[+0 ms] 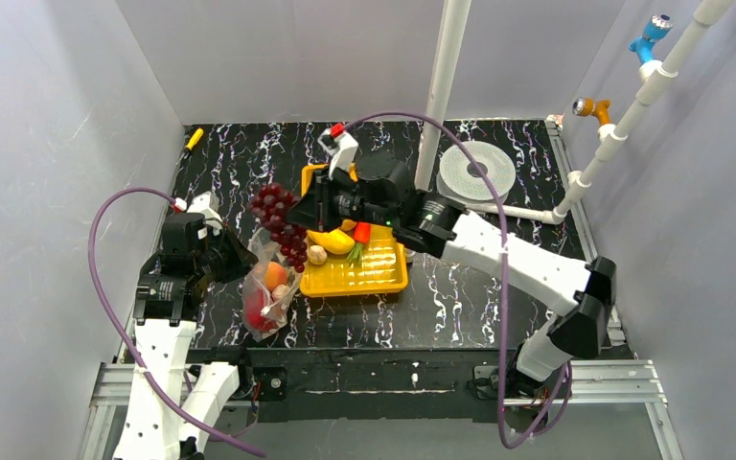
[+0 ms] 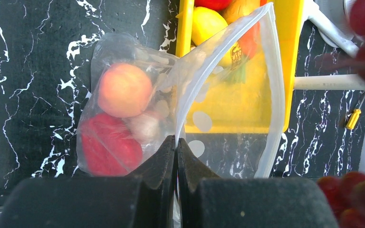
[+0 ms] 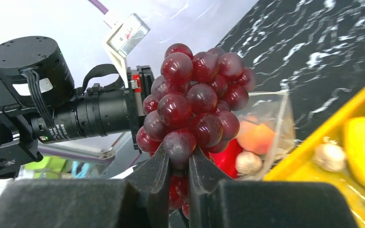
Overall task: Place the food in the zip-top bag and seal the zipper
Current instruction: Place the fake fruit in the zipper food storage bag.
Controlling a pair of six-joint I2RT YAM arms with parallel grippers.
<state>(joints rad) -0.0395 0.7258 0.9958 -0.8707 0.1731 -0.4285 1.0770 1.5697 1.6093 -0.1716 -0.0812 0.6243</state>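
My left gripper (image 2: 176, 142) is shut on the near rim of the clear zip-top bag (image 2: 138, 109) and holds its mouth open; it also shows in the top view (image 1: 238, 255). Inside the bag lie an orange peach (image 2: 124, 89), a red fruit (image 2: 105, 151) and a pale garlic bulb (image 2: 143, 126). My right gripper (image 3: 177, 154) is shut on the purple grapes (image 3: 195, 107), held in the air just above the bag (image 1: 270, 287), the grapes (image 1: 283, 222) hanging over its mouth. The zipper strip (image 2: 275, 76) stands open.
The yellow tray (image 1: 369, 273) lies right of the bag with a yellow mango (image 1: 333, 240), a tan garlic (image 1: 317, 254) and a red-orange piece (image 1: 361, 233). A white pole (image 1: 446, 86) and a white round disc (image 1: 476, 170) stand behind it. A small yellow screwdriver (image 1: 195, 138) lies far left.
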